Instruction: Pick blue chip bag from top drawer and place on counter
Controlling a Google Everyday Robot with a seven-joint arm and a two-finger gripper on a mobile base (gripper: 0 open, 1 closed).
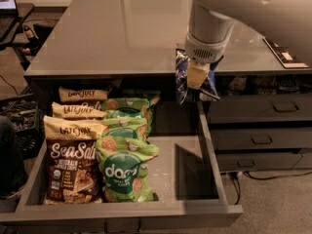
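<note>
Above the back right corner of the top drawer (187,172), hanging from the big white arm (209,26): gripper (197,83), pinched shut on the blue chip bag (182,77). Holds the bag up in the air, with shiny blue showing on both sides of the tan fingers (195,74). Well clear of the drawer floor, about level with the edge of the counter (122,33) just behind the drawer.

Down inside the drawer, on its left side: green bags (126,172) and brown-and-cream bags (70,165), lying in rows, apart from the gripper. Right of the drawer: smaller drawers (263,139), all closed.

Looks like the picking part is done and the carrying part is on. Next, probably: go a bit higher, move back from the drawer and over the counter, come down softly, then let go. Should keep the dangling bag from bumping the counter edge.
</note>
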